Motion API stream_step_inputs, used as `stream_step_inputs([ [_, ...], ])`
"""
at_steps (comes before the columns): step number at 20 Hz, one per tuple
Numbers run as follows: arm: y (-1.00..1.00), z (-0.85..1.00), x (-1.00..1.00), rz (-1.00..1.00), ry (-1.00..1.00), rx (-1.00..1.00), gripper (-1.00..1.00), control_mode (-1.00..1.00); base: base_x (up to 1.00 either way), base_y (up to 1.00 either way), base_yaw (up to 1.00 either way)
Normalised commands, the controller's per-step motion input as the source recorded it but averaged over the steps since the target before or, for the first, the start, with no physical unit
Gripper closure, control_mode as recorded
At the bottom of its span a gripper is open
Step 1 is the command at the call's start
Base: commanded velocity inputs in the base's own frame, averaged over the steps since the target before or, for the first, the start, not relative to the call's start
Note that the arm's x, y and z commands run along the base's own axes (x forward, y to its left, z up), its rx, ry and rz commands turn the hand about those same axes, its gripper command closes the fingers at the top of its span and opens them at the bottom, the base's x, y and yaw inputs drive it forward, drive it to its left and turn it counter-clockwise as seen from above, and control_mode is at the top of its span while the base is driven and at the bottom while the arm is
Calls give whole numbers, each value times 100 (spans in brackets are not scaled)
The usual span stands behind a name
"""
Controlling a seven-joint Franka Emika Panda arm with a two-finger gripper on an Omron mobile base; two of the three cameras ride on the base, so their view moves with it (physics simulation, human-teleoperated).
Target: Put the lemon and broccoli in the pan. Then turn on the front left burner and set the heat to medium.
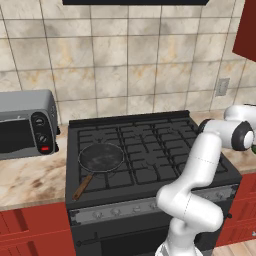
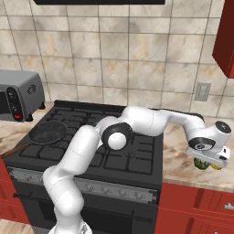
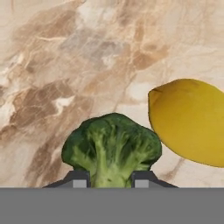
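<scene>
Marble counter (image 3: 87,65), right of stove: gripper (image 3: 111,179) closed on broccoli (image 3: 111,148) stem.
Lemon (image 3: 190,122) lay just beside the broccoli. Pan (image 1: 101,157) sat empty on front left burner (image 1: 102,172), well apart. Pickup step; next, likely lift and carry to pan.
</scene>
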Motion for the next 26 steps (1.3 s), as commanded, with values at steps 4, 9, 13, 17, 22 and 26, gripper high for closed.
stream_step_inputs([
  [4, 0, 2, -1, -1, 0, 0, 100, -100, 0, 0, 0],
  [9, 26, 28, -22, 0, -5, -1, 100, -100, 0, 0, 0],
  [13, 61, 42, -16, 0, -4, -2, 100, -100, 0, 0, 0],
  [17, 84, 47, -22, 1, 0, -5, 100, -100, 0, 0, 0],
  [22, 100, 69, -19, 0, 4, -22, 100, -100, 0, 0, 0],
  [26, 100, 48, -1, 0, 12, -26, 100, -100, 0, 0, 0],
])
